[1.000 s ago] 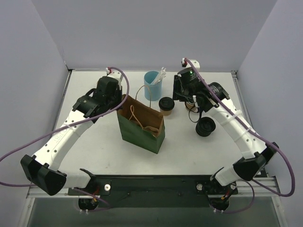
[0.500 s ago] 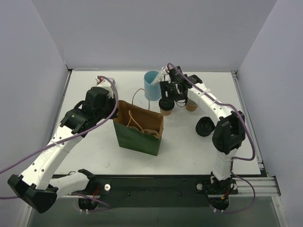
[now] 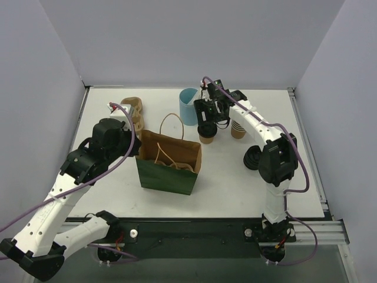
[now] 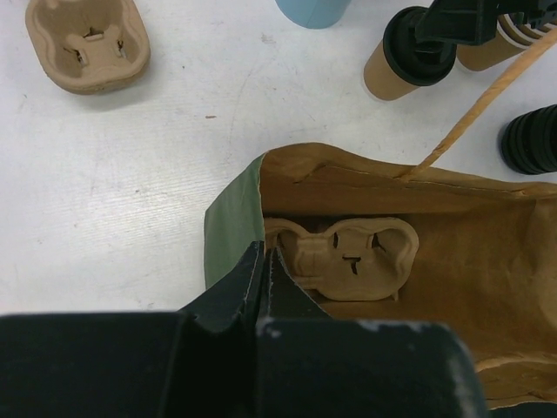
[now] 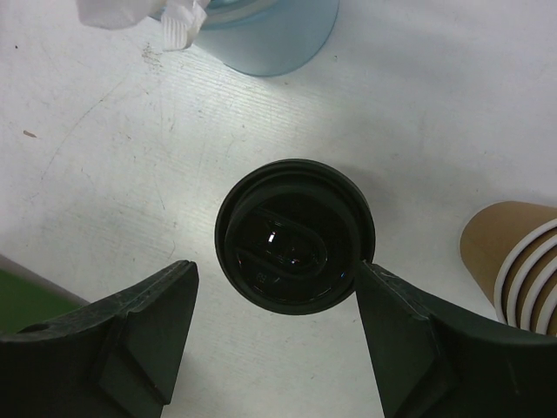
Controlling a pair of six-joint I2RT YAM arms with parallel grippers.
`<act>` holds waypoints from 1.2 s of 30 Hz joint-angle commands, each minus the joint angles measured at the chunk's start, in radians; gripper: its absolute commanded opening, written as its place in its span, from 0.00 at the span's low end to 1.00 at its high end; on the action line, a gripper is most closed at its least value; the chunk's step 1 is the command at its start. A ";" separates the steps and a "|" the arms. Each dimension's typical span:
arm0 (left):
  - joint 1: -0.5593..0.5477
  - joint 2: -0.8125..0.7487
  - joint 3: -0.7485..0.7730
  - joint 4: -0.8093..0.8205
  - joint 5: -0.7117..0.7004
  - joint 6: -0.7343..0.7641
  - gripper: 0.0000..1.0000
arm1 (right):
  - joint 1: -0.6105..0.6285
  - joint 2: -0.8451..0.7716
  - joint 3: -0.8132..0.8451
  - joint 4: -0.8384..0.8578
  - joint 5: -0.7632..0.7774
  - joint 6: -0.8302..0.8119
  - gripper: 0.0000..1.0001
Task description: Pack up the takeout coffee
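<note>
**Top external.** One takeout coffee is standing upright on the table, directly beneath the right gripper. It is a small tan paper cup under a round black lid. One light-blue cup is standing just beside the gripper on its left, and one stack of cream paper cups just beside it on its right. One pile of black lids is lying well nearer the arm bases. One green bag is standing open, with the left gripper sitting at its left rim. One cardboard cup carrier is lying beyond that gripper.

**Left wrist.** The left gripper is clenching its fingers together on the bag's green rim. A second carrier is lying inside the bag, just ahead of the fingertips. The coffee is standing far ahead and to the right, outside the bag, its lid partly under the other gripper.

**Right wrist.** The right gripper is hanging spread wide, one finger on each side of the coffee. The glossy black lid with its raised rim is filling the gap. A strip of table is showing at the left finger. The right finger is sitting just beside the rim, contact not discernible. Blue cup ahead, with white sticks in it.
</note>
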 commanded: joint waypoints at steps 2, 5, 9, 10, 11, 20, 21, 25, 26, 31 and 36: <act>0.004 -0.032 -0.024 0.002 0.023 -0.024 0.00 | -0.004 0.023 0.039 -0.013 0.005 -0.031 0.74; 0.004 -0.051 -0.047 0.017 0.043 -0.032 0.00 | -0.004 0.039 0.045 -0.013 0.002 -0.028 0.74; 0.004 -0.052 -0.059 0.020 0.079 -0.028 0.00 | 0.000 0.062 0.054 -0.014 0.003 -0.023 0.74; 0.004 -0.048 -0.057 0.017 0.083 -0.025 0.00 | 0.000 0.065 0.054 -0.017 0.011 -0.017 0.74; 0.004 -0.048 -0.050 0.014 0.088 -0.023 0.00 | 0.000 0.068 0.054 -0.017 0.014 -0.015 0.74; 0.004 -0.057 -0.045 0.000 0.073 -0.021 0.00 | 0.007 0.074 0.047 -0.036 0.045 -0.020 0.72; 0.004 -0.057 -0.047 0.000 0.071 -0.021 0.00 | 0.008 0.071 0.051 -0.037 0.048 -0.022 0.72; 0.004 -0.060 -0.048 0.002 0.068 -0.023 0.00 | 0.010 0.054 0.062 -0.039 0.072 -0.017 0.74; 0.004 -0.060 -0.050 0.002 0.068 -0.023 0.00 | 0.010 0.049 0.065 -0.040 0.077 -0.015 0.75; 0.004 -0.057 -0.056 0.009 0.079 -0.021 0.00 | 0.010 0.046 0.067 -0.043 0.092 -0.017 0.78; 0.004 -0.048 -0.044 0.011 0.086 -0.015 0.00 | 0.010 0.045 0.063 -0.045 0.100 -0.028 0.80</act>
